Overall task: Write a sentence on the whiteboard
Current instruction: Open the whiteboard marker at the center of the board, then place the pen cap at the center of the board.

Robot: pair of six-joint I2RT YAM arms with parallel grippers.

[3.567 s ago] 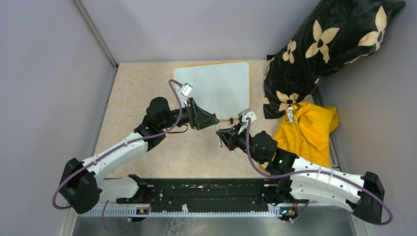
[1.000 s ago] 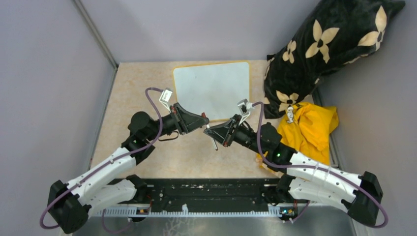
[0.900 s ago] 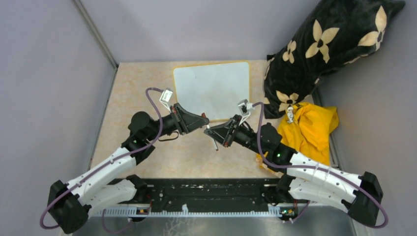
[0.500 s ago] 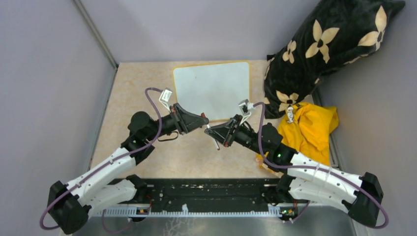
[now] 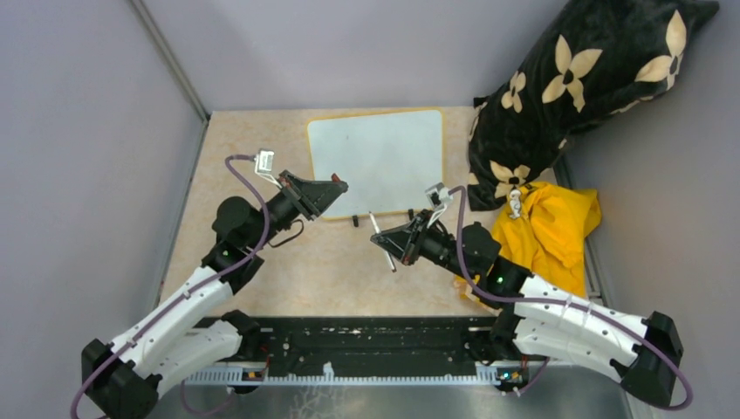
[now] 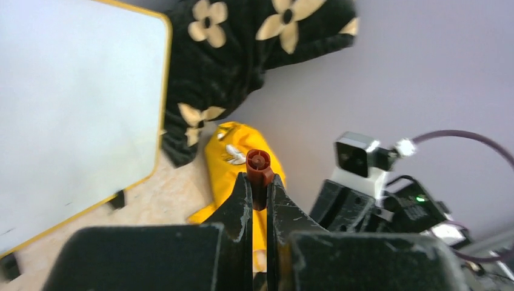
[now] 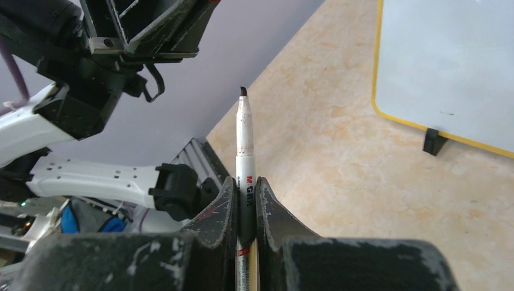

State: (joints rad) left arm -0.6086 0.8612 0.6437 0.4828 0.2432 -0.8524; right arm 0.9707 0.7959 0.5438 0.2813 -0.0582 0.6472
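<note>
The whiteboard (image 5: 380,157) lies flat at the far middle of the table, white with a thin yellow frame; no sentence shows on it. My right gripper (image 5: 387,242) hovers near the board's front edge, shut on a white marker (image 5: 381,240). In the right wrist view the marker (image 7: 243,139) sticks up between the right gripper's (image 7: 245,185) fingers with its dark tip bare. My left gripper (image 5: 340,185) is over the board's near left corner, shut on a reddish-brown marker cap (image 6: 259,167). The board (image 6: 73,103) fills the left of the left wrist view.
A black pillow with cream flowers (image 5: 576,78) leans in the far right corner. A yellow cloth (image 5: 545,231) lies in front of it, beside my right arm. Two small black feet (image 5: 355,220) poke out at the board's near edge. Grey walls close in both sides.
The grippers were joined tip to tip at the marker. My left gripper has pulled away to the left and back with the cap, leaving the marker's tip bare in the right gripper.
</note>
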